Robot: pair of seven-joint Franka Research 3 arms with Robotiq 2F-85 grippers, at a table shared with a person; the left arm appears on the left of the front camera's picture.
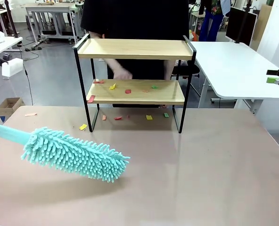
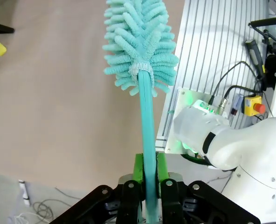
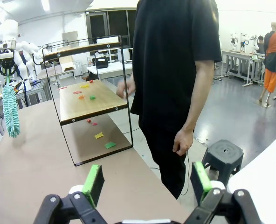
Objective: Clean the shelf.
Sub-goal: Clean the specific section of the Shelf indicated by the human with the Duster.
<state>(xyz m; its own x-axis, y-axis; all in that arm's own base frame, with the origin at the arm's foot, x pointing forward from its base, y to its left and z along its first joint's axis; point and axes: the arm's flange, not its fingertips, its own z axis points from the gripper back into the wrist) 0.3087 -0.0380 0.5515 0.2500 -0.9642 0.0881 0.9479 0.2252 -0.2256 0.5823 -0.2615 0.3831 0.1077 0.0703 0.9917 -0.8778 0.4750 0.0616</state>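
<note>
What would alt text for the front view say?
A fluffy teal duster hangs tilted over a tan table, its handle running off the left edge. Beyond stands a two-board shelf, coloured scraps on its lower board and under it, a person in black behind.

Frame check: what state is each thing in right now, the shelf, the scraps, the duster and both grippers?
shelf: upright, top board bare, lower board littered.
paper scraps: loose on the lower board and on the table under it.
duster: held by its handle, head out over the table.
left gripper: shut on the duster handle.
right gripper: open, empty.
person's hand: behind the shelf, motion-blurred.
</note>
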